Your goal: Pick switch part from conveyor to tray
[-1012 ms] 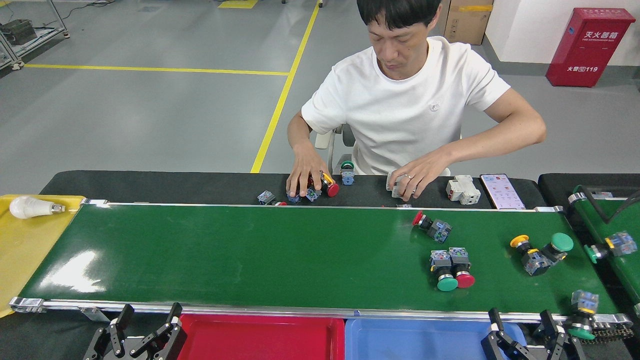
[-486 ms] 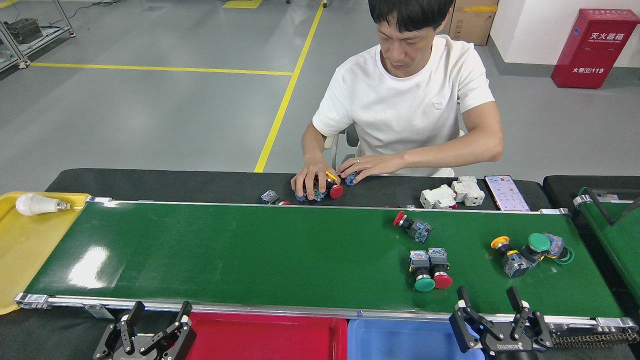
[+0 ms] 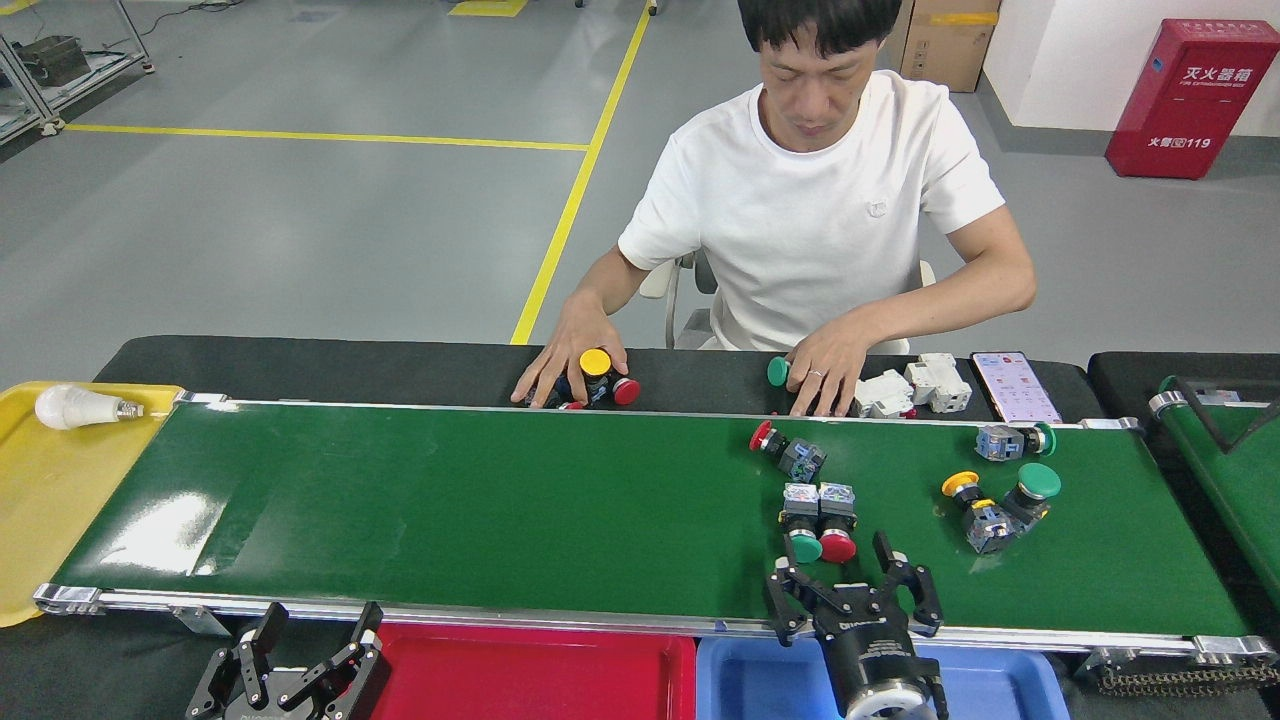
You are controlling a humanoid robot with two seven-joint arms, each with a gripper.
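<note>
— Far left of the frame, what do you see?

— At the left edge sits a yellow tray (image 3: 40, 500) with a white light bulb (image 3: 80, 407) on it. Along the bottom left, the left gripper (image 3: 305, 640) hangs below the conveyor's (image 3: 450, 500) near rail, beside the red tray (image 3: 530, 675); its fingers are spread apart and hold nothing.

— And the middle?

— A person in a white shirt (image 3: 815, 210) sits behind the belt, both hands on the black table (image 3: 330, 365), one hand (image 3: 570, 360) over a yellow-capped switch (image 3: 595, 365).

— Where are the switch parts?

— Right of centre on the green belt: a red-capped one (image 3: 785, 450), then a green-and-red pair (image 3: 820, 520) side by side, then further right a yellow-and-green pair (image 3: 995, 500) and a lone green one (image 3: 1012, 441) near the far rail.

— The right gripper?

— The right gripper (image 3: 855, 565) stands over the belt's near edge, above the blue tray (image 3: 1000, 680), fingers wide open and empty, just below the green-and-red pair without touching it.
</note>
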